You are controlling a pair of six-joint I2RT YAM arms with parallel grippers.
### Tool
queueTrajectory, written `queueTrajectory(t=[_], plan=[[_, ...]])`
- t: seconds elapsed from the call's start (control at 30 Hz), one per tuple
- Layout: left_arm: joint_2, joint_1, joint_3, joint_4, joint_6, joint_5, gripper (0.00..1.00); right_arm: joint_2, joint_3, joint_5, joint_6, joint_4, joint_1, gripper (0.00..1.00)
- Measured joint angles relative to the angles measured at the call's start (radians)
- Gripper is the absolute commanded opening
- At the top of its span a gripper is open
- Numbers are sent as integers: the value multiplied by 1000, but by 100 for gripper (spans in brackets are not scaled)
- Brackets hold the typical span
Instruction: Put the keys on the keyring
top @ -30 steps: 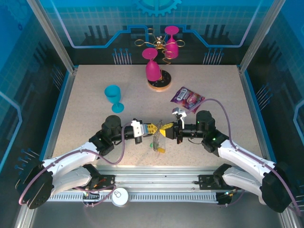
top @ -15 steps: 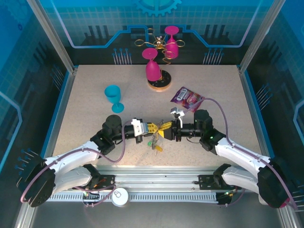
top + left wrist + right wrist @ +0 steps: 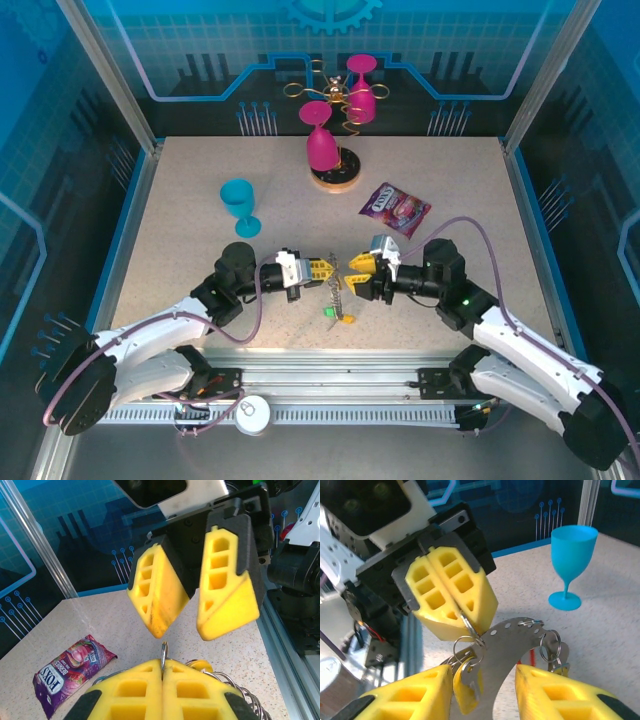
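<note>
The keyring is a curved metal strip with holes and small split rings, hanging between the two grippers over the near middle of the table. My left gripper is shut on one thin split ring of it, and also appears as the left gripper. My right gripper is open, its fingers either side of the strip. A yellow-headed key hangs against its left finger. In the top view a green key and a yellow key dangle below the left gripper and right gripper.
A teal cup stands at the left. A purple snack packet lies beyond the right arm. At the back centre is a gold wire stand with pink glasses. The table's near metal edge runs just below the hanging keys.
The right gripper has rolled its wrist, opened and drawn slightly right. The key bunch now hangs from the left gripper alone, shifted a little right.
</note>
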Motion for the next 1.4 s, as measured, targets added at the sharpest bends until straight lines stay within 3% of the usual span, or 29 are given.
queueTrajectory(t=[0.3, 0.53, 0.77, 0.9, 0.93, 1.03, 1.4], plan=[[9, 0, 0, 0, -1, 15, 0, 88, 42, 8, -178, 2, 58, 29], [9, 0, 0, 0, -16, 23, 0, 97, 44, 22, -207, 21, 61, 18], [9, 1, 0, -1, -23, 26, 0, 99, 44, 28, -219, 27, 60, 0], [9, 3, 0, -4, -26, 26, 0, 106, 51, 28, -220, 23, 60, 0], [9, 3, 0, -5, -26, 26, 6, 107, 54, 29, -222, 16, 60, 0], [8, 3, 2, -30, -18, 23, 11, 114, 78, 29, -244, -39, 60, 0], [3, -1, 93, -274, 95, -1, 12, 219, 340, 126, -473, -489, 110, 0]])
